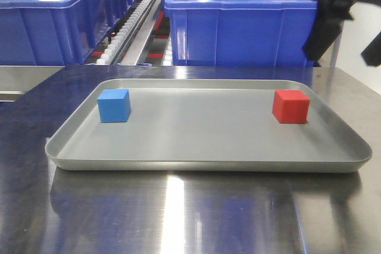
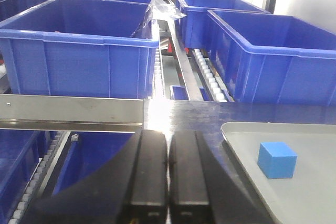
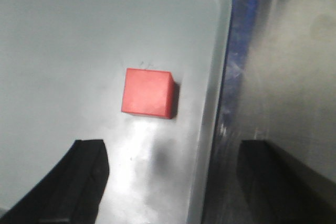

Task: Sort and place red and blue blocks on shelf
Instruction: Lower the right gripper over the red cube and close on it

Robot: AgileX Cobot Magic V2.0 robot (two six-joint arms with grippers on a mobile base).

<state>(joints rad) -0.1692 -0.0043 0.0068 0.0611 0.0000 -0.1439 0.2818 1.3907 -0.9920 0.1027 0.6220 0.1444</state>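
Note:
The blue block (image 1: 113, 105) sits at the left of a shallow grey tray (image 1: 208, 162), and the red block (image 1: 291, 106) sits at its right. My right gripper (image 1: 344, 52) hangs open above and behind the red block. In the right wrist view it (image 3: 170, 148) is open and empty, with the red block (image 3: 147, 92) just ahead of the jaws near the tray's right rim. My left gripper (image 2: 168, 137) is shut and empty, left of the tray, with the blue block (image 2: 276, 159) to its right. The steel shelf (image 2: 73, 111) with white rollers lies behind.
Large blue bins (image 1: 238, 19) stand on the shelf's roller tracks (image 1: 125, 31) behind the tray, and several more show in the left wrist view (image 2: 79, 51). The tray rests on a shiny steel tabletop (image 1: 178, 218).

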